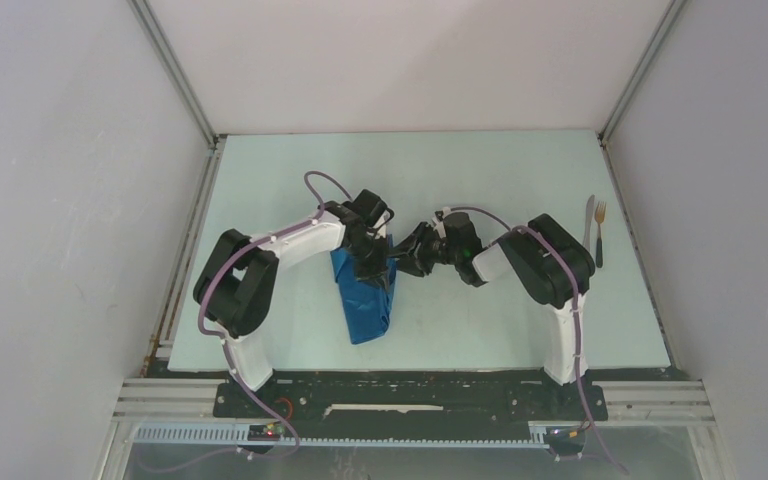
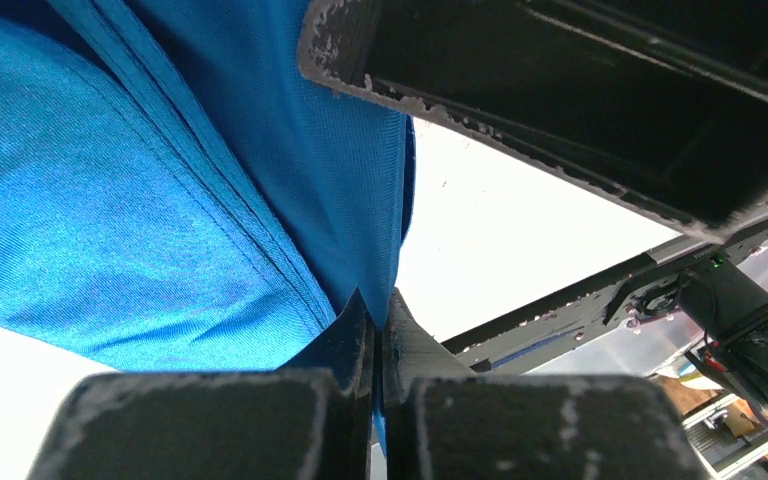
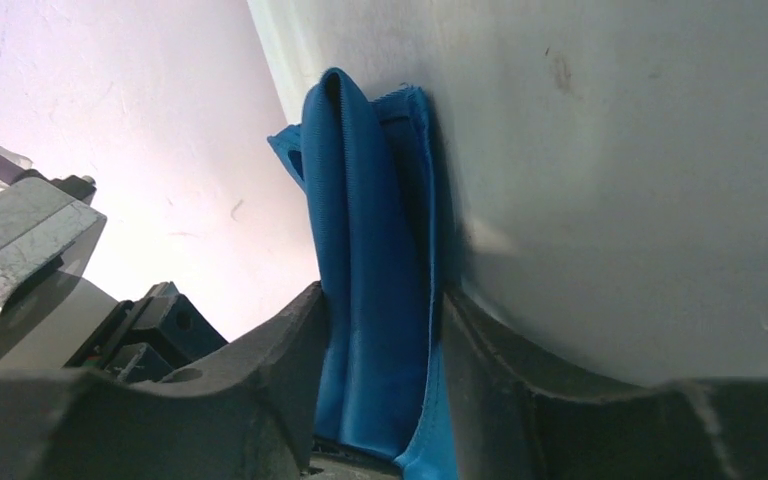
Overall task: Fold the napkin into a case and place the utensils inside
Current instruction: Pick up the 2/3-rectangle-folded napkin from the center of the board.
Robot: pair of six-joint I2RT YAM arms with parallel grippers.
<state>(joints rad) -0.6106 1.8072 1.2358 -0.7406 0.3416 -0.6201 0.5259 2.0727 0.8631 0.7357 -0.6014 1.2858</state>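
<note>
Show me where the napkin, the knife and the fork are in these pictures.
napkin (image 1: 365, 308): top external view, on the lower half of the folded blue cloth.
knife (image 1: 588, 222): top external view, on the middle of its silvery length.
fork (image 1: 599, 250): top external view, on the dark handle.

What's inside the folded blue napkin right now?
The knife and fork lie outside it, at the table's right edge. The napkin's inner folds are covered by its own layers.

I have both arms bent inward toward each other, my left gripper (image 1: 372, 268) and right gripper (image 1: 400, 262) almost tip to tip, the left with fingers pinched tight on the napkin (image 1: 365, 312), the right still closing on it.
</note>
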